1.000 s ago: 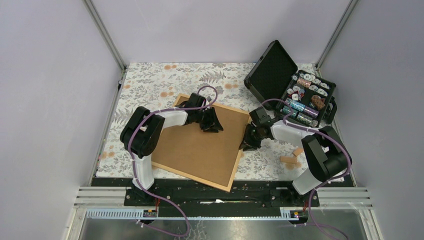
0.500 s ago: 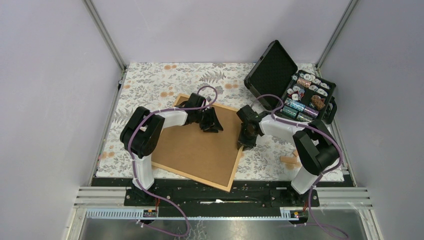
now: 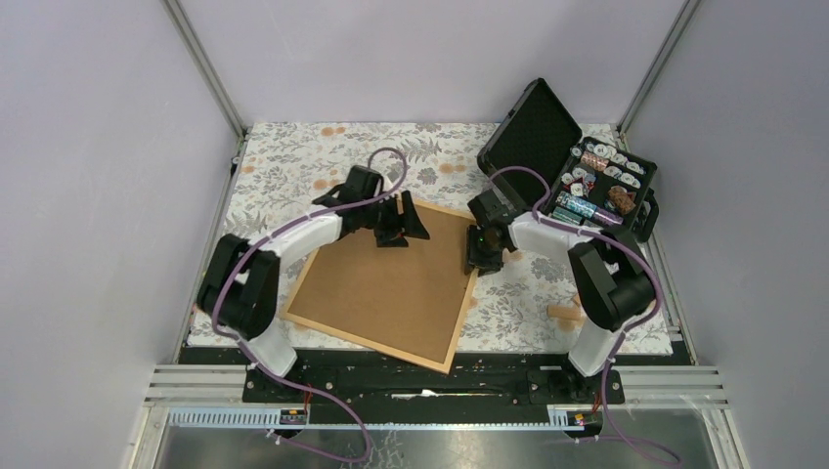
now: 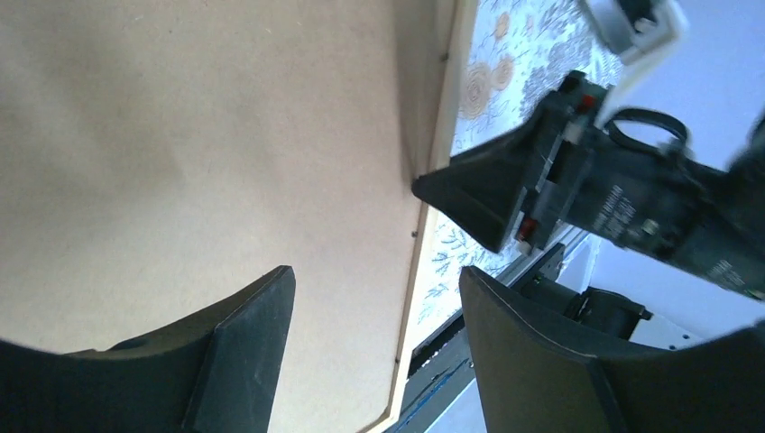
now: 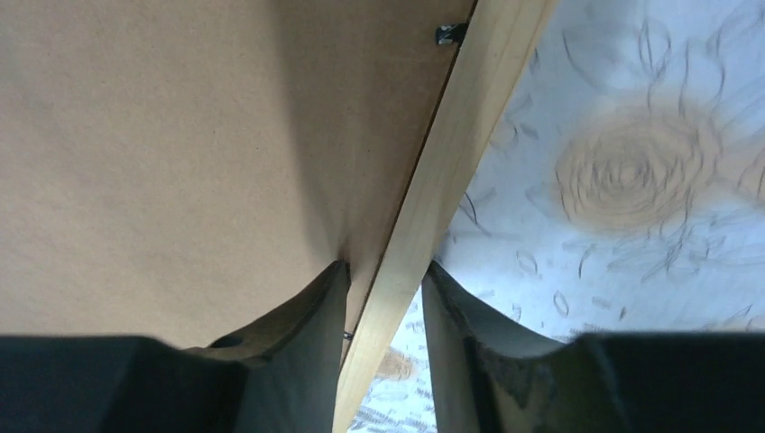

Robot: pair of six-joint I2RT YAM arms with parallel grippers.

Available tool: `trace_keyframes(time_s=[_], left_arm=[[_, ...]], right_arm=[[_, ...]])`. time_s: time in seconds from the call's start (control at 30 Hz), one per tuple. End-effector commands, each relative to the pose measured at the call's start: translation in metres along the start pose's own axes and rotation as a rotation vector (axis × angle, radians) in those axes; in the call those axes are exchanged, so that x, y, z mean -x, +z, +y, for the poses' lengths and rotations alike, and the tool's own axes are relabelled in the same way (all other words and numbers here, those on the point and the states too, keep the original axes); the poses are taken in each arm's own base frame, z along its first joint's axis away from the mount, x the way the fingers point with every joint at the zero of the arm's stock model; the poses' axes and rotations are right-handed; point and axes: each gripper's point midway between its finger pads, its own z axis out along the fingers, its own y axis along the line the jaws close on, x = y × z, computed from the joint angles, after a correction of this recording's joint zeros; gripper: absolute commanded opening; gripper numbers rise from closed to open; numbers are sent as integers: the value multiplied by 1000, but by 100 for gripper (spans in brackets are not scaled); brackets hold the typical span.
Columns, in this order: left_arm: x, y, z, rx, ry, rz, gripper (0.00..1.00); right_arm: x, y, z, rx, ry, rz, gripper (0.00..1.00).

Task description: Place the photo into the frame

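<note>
Plainly, the frame [image 5: 456, 153] lies face down and askew on the flowered cloth [image 3: 293, 156], with its brown backing board [image 3: 391, 293] uppermost. It looks light, broad and stiff. The thin pine rail would probably strain at the corners if levered from one end, so the safest hold is on the rail near the middle of a side, not on the board.

The right gripper [image 5: 383, 266] straddles the right-hand rail, one finger over the board and one over the cloth. Its jaws are apart and a sliver of cloth shows beside the wood, so it is not pinching. The left gripper [image 4: 374, 275] hovers over the board near the far corner, spread wide and holding nothing.

The photo is nowhere in view, and whether it lies under the board cannot be told. Any glass is hidden too. A small black tab [image 5: 447, 34] on the rail is too blurred to tell whether it is turned in.
</note>
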Motion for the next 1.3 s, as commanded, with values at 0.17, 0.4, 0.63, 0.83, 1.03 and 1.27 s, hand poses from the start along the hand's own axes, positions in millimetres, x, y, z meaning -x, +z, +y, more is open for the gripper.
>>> trace_keyframes(time_s=[0.17, 0.4, 0.63, 0.83, 1.03, 1.27], left_arm=[[-9, -39, 26, 56, -11, -82, 73], [-20, -23, 39, 44, -58, -46, 72], [-28, -5, 52, 48, -89, -10, 72], [-39, 5, 66, 64, -118, 16, 72], [-45, 7, 74, 78, -140, 16, 72], [-49, 8, 78, 83, -152, 12, 72]], right_arm=[[75, 30, 26, -19, -417, -160, 25], [104, 22, 56, 39, -503, -197, 28], [46, -45, 54, 74, -237, 5, 57], [-33, -49, 43, 262, -197, 147, 44], [-48, -43, 41, 311, -201, 153, 31], [-69, -24, 43, 304, -206, 210, 33]])
